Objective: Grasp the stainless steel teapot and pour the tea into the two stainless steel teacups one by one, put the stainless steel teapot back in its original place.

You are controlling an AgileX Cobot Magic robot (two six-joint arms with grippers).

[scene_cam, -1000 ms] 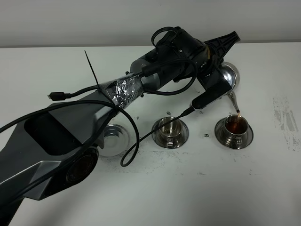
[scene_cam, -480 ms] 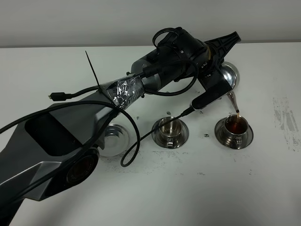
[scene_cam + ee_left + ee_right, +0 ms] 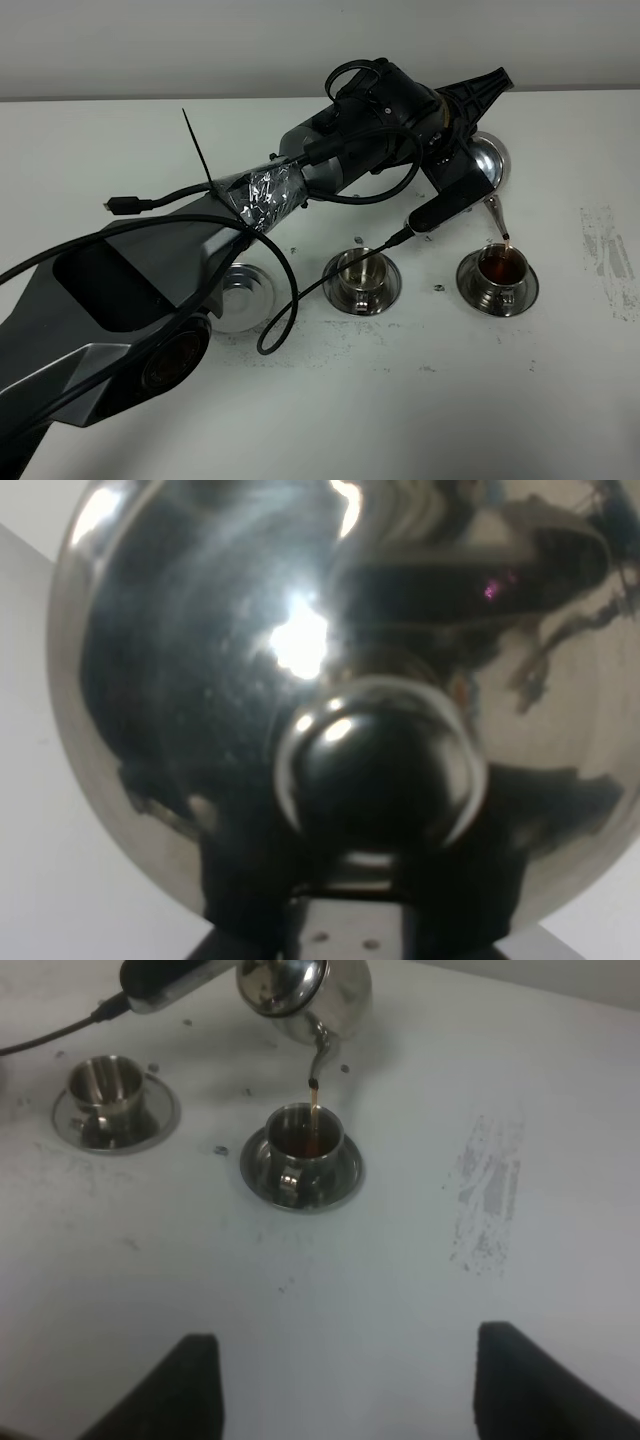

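We see the left gripper (image 3: 470,125) clamped on the stainless steel teapot (image 3: 490,165), which hangs tilted, spout down, over the right teacup (image 3: 500,272), a thin stream of tea (image 3: 505,238) running into the brown liquid there. The other teacup (image 3: 360,275) looks empty, and the bare round saucer (image 3: 240,295) beyond it lies partly under the arm. Our right gripper (image 3: 350,1390) hovers above the table (image 3: 450,400), fingers spread wide, holding nothing

marginally more tea (image 3: 500,266) in the right teacup (image 3: 497,289); teapot (image 3: 490,165) spout unmoved
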